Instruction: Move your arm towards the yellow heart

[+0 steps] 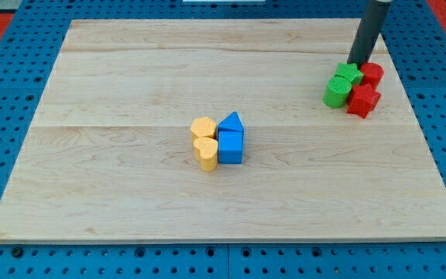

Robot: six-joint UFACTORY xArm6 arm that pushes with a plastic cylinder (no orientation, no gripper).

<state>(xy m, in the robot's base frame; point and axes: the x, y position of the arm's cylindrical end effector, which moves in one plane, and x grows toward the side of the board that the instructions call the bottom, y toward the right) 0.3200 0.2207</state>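
My tip (355, 63) sits far right, seemingly touching the green block (348, 73), no pincer in sight, so heading left toward the yellow heart (205, 153) mid-surface (114, 85) could drag the green-and-red cluster along.

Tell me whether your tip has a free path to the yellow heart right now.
No. My tip sits at the green and red cluster, upper right; the yellow heart lies mid-board, with the green blocks in the way of a straight move.

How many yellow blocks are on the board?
2, both near the middle: a yellow block and the yellow heart just below it, touching the blue blocks' left side. None looks hidden.
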